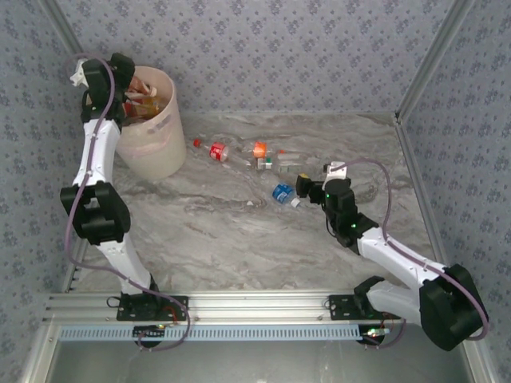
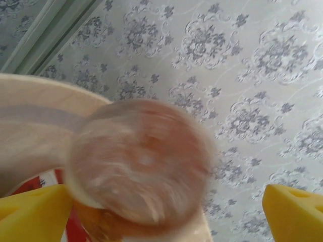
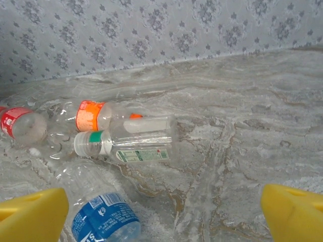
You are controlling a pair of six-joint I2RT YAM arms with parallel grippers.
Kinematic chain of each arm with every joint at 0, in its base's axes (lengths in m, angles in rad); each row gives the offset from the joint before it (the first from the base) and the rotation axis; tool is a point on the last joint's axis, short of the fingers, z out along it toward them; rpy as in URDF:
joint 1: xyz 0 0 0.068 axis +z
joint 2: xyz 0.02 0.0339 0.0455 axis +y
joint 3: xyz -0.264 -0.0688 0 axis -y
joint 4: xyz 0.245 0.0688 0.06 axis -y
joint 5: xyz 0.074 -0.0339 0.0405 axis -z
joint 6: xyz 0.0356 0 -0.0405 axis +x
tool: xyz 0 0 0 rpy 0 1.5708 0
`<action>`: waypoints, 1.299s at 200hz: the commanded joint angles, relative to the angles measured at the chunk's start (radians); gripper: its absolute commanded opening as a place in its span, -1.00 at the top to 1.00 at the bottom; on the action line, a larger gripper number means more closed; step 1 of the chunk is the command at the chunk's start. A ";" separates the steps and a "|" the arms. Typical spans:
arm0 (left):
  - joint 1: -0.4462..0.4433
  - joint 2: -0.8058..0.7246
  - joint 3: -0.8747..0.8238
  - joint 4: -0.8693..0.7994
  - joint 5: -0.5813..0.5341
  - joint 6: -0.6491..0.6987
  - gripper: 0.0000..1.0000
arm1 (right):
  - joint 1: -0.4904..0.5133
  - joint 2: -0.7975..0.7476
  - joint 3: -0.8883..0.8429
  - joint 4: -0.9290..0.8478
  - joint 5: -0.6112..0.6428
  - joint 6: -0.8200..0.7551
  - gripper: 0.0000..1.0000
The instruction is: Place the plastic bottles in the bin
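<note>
At the far left corner of the table, against the patterned wall: the bin, upright, with several bottles piled inside, close up to the rim. At its rim, the left gripper, pointed nearly sideways toward the wall. Seen through the left wrist camera, yellow fingertips spread wide, one at each lower corner of the picture. Between them, a blurred bottle, seen base-on, brownish, above the bin's pale rim. Close against the picture-left finger, well apart from the other. Touching or not: impossible to tell. Gap far too wide for a grip on it.

Right of centre, low over the table, the right gripper, also wide open and holding nothing, aimed toward the far wall.

Ahead of it, lying on their sides on the marbled top, at least four more bottles. Farthest left, a red-label bottle. Just beside that, an orange-label bottle. In front of and touching the orange one, a white-cap bottle with a green band and a printed label. Nearest, just beside the right gripper's picture-left fingertip, a blue-label bottle. All four outside the bin, in a loose row across the middle of the table.
</note>
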 commanded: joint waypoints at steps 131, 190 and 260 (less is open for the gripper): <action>-0.118 -0.353 -0.227 -0.122 0.076 0.278 -0.95 | -0.062 0.373 0.274 -0.323 -0.433 -0.307 -1.00; -0.333 -0.539 -0.516 -0.009 0.184 0.262 -0.96 | -0.082 0.540 0.422 -0.409 -0.607 -0.405 -0.96; -0.395 -0.608 -0.683 -0.055 0.307 0.318 -0.96 | -0.011 0.656 0.473 -0.393 -0.427 -0.388 -0.99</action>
